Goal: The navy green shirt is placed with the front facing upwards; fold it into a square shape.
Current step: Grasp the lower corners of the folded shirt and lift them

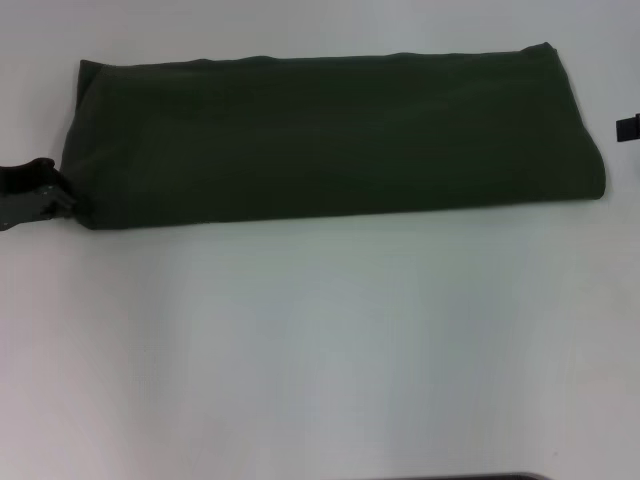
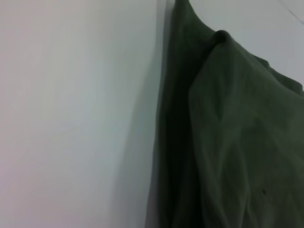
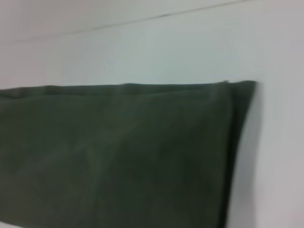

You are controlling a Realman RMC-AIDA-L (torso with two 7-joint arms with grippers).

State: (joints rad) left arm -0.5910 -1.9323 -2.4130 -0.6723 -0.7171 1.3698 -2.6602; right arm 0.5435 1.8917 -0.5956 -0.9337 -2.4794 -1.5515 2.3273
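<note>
The shirt (image 1: 330, 135) lies flat on the white worktop (image 1: 320, 340), at the far side from the robot. It is already folded into a long, thin strip that runs from left to right. No lettering and no neck label show. Only plain dark green cloth is on top.

The left tool (image 1: 35, 195) is at the left end of the strip, low on the near corner. It touches the cloth edge there or is just beside it. It is nearly pressed together, but I cannot tell if it is pinching the shirt yet. In the left wrist view the shirt (image 2: 228, 142) shows stacked layers, with one layer lying over another near the end.

The right tool (image 1: 628, 127) only peeks in at the right edge of the head view. It is near the right end of the strip but apart from it. I cannot tell how it stands either. In the right wrist view the end of the shirt (image 3: 118, 152) looks neat and straight, with the layers lined up.

So I think the long folds are done. The strip is still much too long to be a square. What is left is to fold it across, one end over toward the other, maybe more than once.
</note>
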